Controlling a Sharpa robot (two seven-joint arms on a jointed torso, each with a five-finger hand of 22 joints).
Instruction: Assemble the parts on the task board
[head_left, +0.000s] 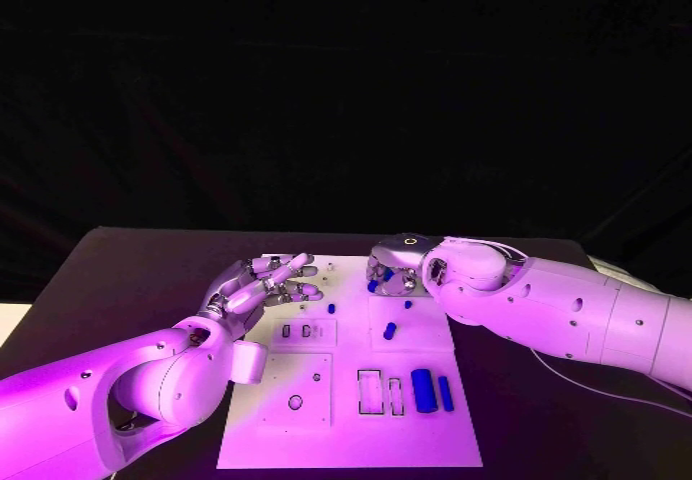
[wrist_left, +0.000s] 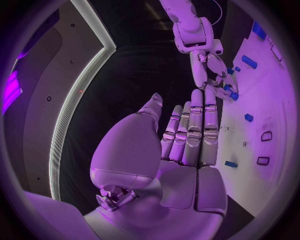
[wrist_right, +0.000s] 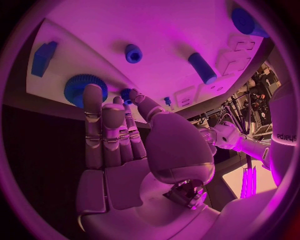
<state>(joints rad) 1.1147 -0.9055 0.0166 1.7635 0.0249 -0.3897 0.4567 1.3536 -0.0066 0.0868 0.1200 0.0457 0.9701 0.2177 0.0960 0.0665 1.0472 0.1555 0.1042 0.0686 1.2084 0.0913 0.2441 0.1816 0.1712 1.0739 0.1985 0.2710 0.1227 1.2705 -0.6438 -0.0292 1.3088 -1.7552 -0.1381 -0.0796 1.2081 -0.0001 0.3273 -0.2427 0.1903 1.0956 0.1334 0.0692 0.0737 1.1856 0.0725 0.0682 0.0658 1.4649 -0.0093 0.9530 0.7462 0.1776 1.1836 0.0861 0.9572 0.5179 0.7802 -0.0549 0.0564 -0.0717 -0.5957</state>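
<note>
The left hand (head_left: 268, 283) hovers over the left edge of the board (head_left: 346, 440), fingers spread and straight, holding nothing. Near the board's far edge the right hand (head_left: 392, 273) reaches down among the small blue parts; its fingertips touch a small part (wrist_right: 127, 94) beside the gear (wrist_right: 79, 88), but whether they have pinched it I cannot tell. The step looks like picking that part up. Next it likely needs a firm pinch, a lift, then a carry toward the empty slots (head_left: 379, 391) at the board's near end, left of the big peg (head_left: 423, 388).
</note>
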